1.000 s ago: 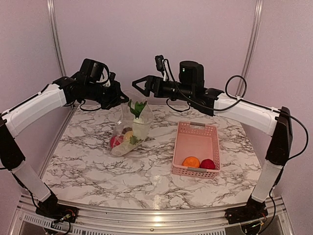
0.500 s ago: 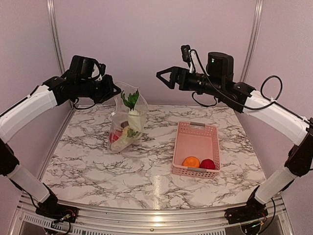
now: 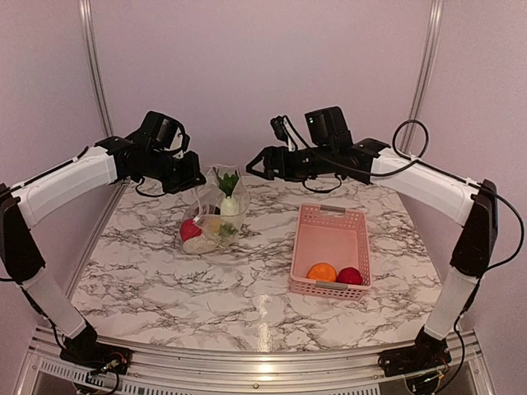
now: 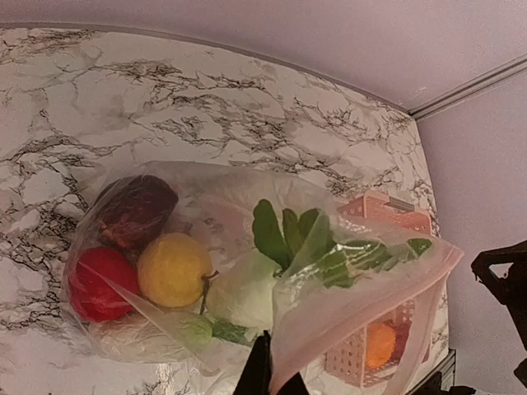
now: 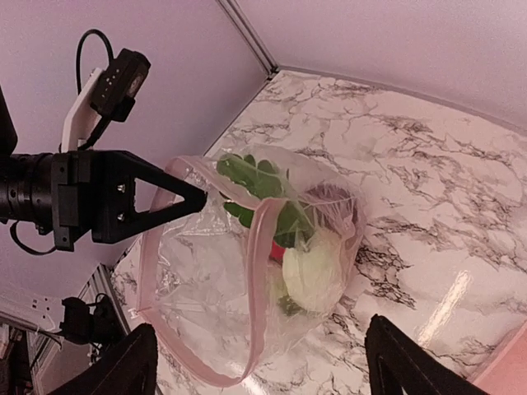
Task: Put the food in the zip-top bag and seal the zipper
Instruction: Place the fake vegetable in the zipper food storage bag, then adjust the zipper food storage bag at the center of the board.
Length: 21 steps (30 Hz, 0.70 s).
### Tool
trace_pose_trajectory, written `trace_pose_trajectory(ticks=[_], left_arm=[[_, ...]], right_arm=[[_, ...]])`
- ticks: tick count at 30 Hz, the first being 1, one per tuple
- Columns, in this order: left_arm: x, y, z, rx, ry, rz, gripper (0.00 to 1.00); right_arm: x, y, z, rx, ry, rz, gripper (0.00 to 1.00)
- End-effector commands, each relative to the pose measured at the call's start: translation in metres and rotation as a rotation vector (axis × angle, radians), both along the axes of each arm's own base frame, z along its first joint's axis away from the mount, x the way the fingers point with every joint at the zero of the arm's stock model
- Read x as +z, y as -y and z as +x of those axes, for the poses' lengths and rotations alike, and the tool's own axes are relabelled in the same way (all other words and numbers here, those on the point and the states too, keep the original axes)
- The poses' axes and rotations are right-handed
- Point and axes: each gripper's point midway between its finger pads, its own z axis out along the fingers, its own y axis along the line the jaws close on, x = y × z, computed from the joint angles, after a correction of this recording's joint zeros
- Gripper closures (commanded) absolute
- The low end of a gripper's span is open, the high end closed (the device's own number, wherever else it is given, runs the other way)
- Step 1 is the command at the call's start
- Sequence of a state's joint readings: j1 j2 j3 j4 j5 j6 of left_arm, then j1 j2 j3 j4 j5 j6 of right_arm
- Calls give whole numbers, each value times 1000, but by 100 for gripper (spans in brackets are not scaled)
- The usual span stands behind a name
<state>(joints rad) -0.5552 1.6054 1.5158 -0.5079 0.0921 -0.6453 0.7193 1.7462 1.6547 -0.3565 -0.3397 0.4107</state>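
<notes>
1. My left fingers (image 3: pixel 198 174) are pinched shut on the zipper (image 4: pixel 370 295) at one end of the mouth. They hold that edge of the zip-top bag (image 3: pixel 211 222) up.
2. The bag hangs just below those fingers with its bottom resting on the bench (image 3: pixel 165 280). It sits between my two sets of fingers.
3. The zipper is unsealed. From the right wrist I see the strip forming a wide loop, with the mouth gaping toward that camera.
4. Inside the bag, below the left fingers, I can make out a dark piece (image 4: pixel 136 210), a red ball (image 4: pixel 97 284), a yellow piece (image 4: pixel 173 267), a white-cream piece (image 4: pixel 243 288) and green leaves (image 4: pixel 288 234). The leaves stand highest, nearest the mouth.
5. My right fingers (image 3: pixel 252 162) are spread wide and grip nothing. They hover near the bag's mouth, facing the left fingers and apart from the plastic.
6. The pink basket (image 3: pixel 329 230) lies on the bench below the right fingers and nearer the arm bases, apart from the bag.
7. An orange ball (image 3: pixel 321 271) and a second red ball (image 3: pixel 350 276) sit side by side at the basket's near end, well away from both sets of fingers.
</notes>
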Motion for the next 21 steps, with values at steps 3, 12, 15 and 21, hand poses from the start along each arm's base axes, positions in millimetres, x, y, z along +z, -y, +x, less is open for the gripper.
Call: trace_pose_trajectory(ticks=[3,12,15,21], left_arm=[[2,5,-7,-38,-13,-19,100],[1,9,-7,-59,-16,-31,100],[9,16,-7,-86,-4,-51,100],[39,28,-20,-128,-39,-110,100]], right_arm=[[-27,-30,-12,78,-151,-86,18],[-59,-33,-16,31,-243,-198,42],[-70,-30,-15,17,-280,-242,73],[37,-65,-19,142,-172,-13,100]])
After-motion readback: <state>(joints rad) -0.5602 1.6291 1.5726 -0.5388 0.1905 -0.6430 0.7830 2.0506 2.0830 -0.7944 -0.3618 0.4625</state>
